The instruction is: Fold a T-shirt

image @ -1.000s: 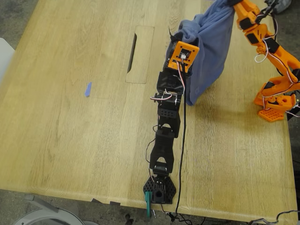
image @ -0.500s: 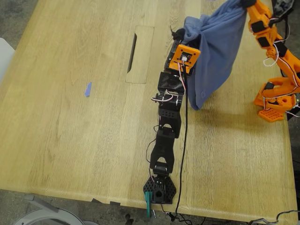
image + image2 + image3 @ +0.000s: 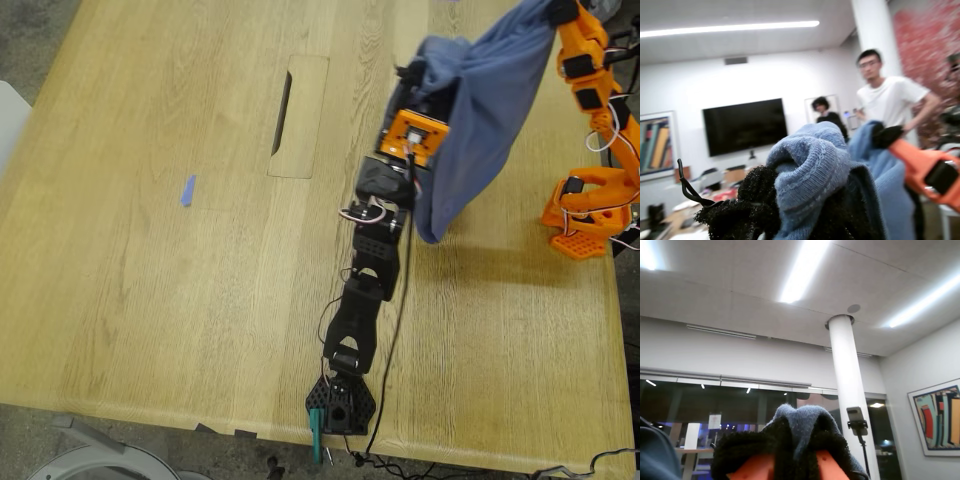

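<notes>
The slate-blue T-shirt (image 3: 480, 120) hangs bunched in the air between my two arms, over the far right of the table in the exterior view. My first gripper (image 3: 412, 75), on the black arm, is shut on one bunched edge of the T-shirt (image 3: 810, 170) with its black foam pads (image 3: 735, 215). My second gripper (image 3: 553, 10), on the orange arm at the exterior view's top right, is shut on another part of the T-shirt (image 3: 800, 422). The shirt's lower end dangles just above the table. Its print is hidden.
The wooden table (image 3: 150, 300) has a cable slot (image 3: 298, 115) near its far middle and a small blue tape scrap (image 3: 187, 190) at the exterior view's left. The black arm's base (image 3: 340, 405) sits at the near edge, the orange base (image 3: 585, 215) at the right. Two people (image 3: 885, 100) stand beyond.
Both grippers have carried the T-shirt toward the exterior view's right. The black arm now leans further right, and the cloth hangs a little wider between the arms.
</notes>
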Controlling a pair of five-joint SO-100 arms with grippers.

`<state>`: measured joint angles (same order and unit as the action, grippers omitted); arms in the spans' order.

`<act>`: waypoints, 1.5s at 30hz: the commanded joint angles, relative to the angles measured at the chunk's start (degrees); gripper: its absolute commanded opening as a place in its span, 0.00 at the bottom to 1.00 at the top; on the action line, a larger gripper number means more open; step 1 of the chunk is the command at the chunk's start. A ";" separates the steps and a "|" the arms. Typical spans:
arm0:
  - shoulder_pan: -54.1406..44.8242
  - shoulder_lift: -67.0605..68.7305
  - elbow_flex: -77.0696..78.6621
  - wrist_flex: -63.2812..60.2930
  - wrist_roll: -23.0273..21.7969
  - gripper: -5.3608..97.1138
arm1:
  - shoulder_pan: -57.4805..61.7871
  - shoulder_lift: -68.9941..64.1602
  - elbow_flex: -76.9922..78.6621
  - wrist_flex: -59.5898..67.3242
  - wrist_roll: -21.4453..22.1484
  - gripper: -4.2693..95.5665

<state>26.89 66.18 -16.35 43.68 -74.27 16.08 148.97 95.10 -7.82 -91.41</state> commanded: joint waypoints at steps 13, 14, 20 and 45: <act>25.05 3.60 5.54 -2.64 -0.09 0.05 | 13.01 11.51 -25.49 38.06 3.16 0.10; 25.31 3.34 5.54 -2.37 -0.18 0.05 | 13.80 12.39 -25.49 39.46 3.43 0.10; 25.14 0.00 4.04 -2.11 -0.88 0.05 | 16.17 21.09 -13.18 41.22 4.22 0.09; 6.59 -6.42 -2.90 28.39 -2.37 0.05 | 8.96 37.97 26.89 42.80 3.43 0.09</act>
<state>36.21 56.87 -14.50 69.96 -76.38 25.75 186.42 120.15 35.95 -87.54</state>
